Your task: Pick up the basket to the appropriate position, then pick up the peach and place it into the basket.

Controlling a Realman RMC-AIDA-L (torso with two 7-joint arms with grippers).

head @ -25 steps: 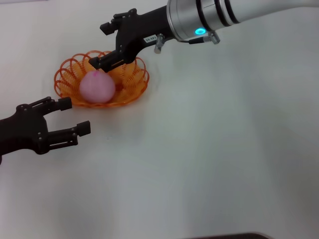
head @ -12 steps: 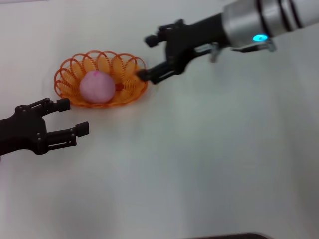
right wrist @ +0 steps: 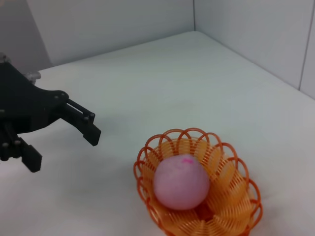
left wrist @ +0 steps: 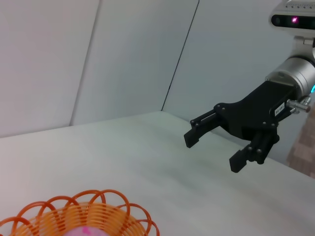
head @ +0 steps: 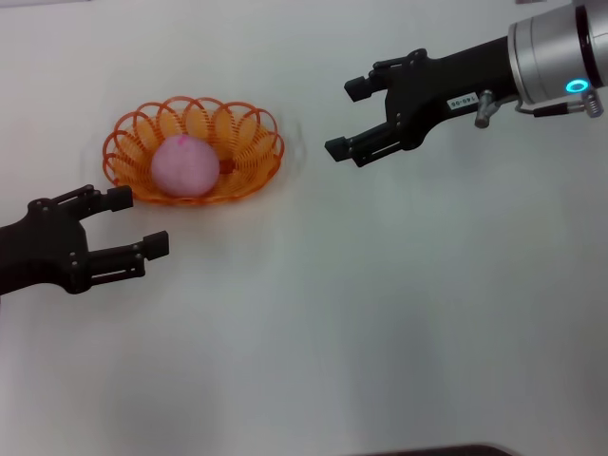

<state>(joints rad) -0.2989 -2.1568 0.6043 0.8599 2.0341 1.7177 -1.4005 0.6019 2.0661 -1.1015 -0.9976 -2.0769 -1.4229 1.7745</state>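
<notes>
Orange basket [head: 195, 152] holding peach [head: 184, 165] inside its rim, left gripper [head: 139, 222] spread nearby, right gripper [head: 348, 118] spread, empty.

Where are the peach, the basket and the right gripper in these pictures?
peach [head: 184, 166]: head view, middle of its pink top.
basket [head: 122, 152]: head view, orange rim loops on its left side.
right gripper [head: 349, 120]: head view, midway between its open fingertips.

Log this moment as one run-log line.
peach: in basket | right gripper: open, clear of basket | left gripper: open, beside basket
</notes>
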